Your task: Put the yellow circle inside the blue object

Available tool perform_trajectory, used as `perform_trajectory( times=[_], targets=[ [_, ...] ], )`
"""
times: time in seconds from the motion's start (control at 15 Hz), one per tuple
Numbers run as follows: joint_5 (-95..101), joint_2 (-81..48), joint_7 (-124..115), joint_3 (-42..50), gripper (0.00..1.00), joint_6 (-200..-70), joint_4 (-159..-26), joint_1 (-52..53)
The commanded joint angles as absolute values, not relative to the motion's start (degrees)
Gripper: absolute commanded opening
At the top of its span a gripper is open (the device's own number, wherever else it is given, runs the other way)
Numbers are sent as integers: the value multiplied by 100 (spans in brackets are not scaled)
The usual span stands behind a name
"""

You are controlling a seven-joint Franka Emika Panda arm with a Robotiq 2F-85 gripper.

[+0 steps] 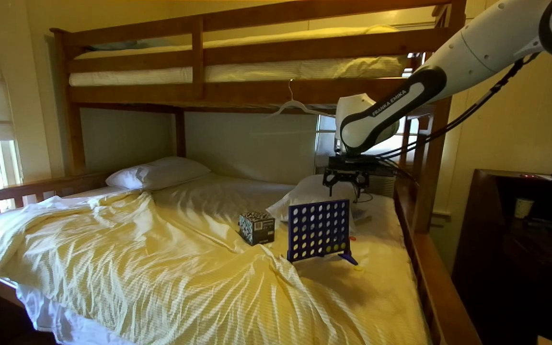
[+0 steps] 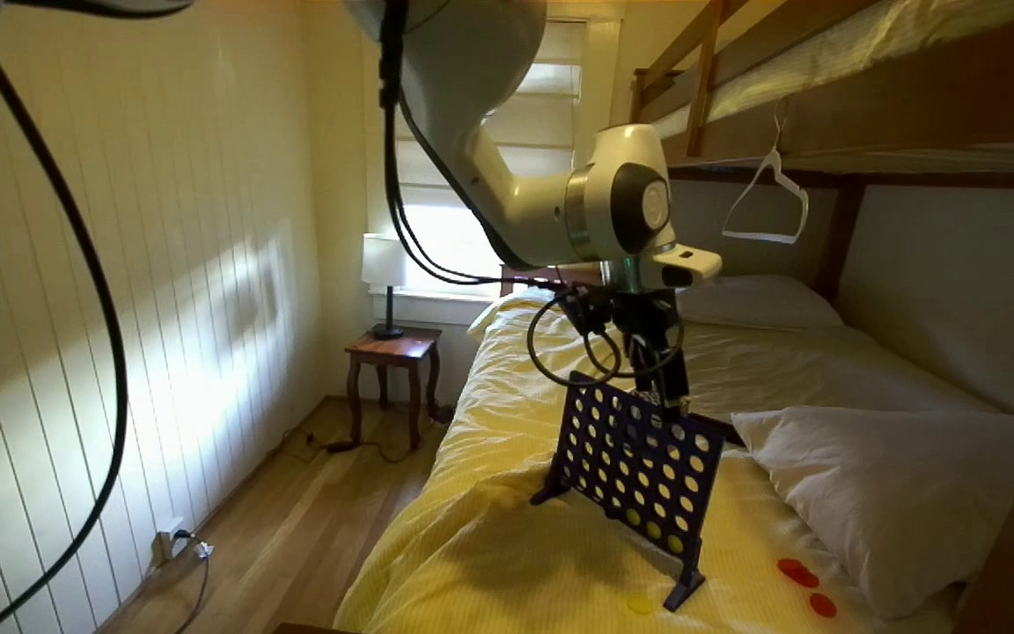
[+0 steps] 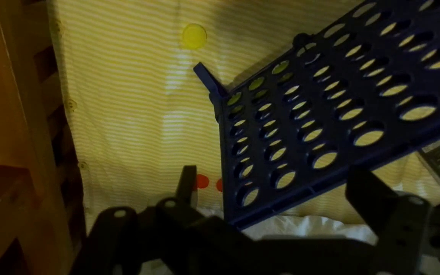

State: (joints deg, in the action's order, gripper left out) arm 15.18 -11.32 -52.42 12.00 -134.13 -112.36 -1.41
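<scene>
Two fingers (image 1: 331,190) of my pincer (image 1: 344,195) hang spread apart above the upright blue grid board (image 1: 315,232) in an exterior view; a patterned box (image 1: 257,229) stands near the board on the bed (image 1: 381,287). In an exterior view, the yellow circle (image 2: 640,603) lies flat on the bed, just beside one end of the board; red discs (image 2: 822,605) lie near a pillow (image 2: 877,484). In the wrist view, the board shows between my widely parted fingers, and three yellow discs (image 3: 256,83) sit in its bottom row.

Sunlit panelled wall (image 2: 181,291), wooden floor (image 2: 296,511)
</scene>
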Motion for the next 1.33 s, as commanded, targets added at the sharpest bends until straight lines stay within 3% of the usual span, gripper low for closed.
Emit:
perform_trajectory(
  times=[0.0, 0.67, 1.27],
  targets=[
    [1526, -659, -4131, 1051, 100, -13779, -11875, -281],
    [361, 34, -929, 815, 100, -13549, -12678, -458],
    [498, -79, -978, 788, 100, -13538, -12636, -459]
  ],
)
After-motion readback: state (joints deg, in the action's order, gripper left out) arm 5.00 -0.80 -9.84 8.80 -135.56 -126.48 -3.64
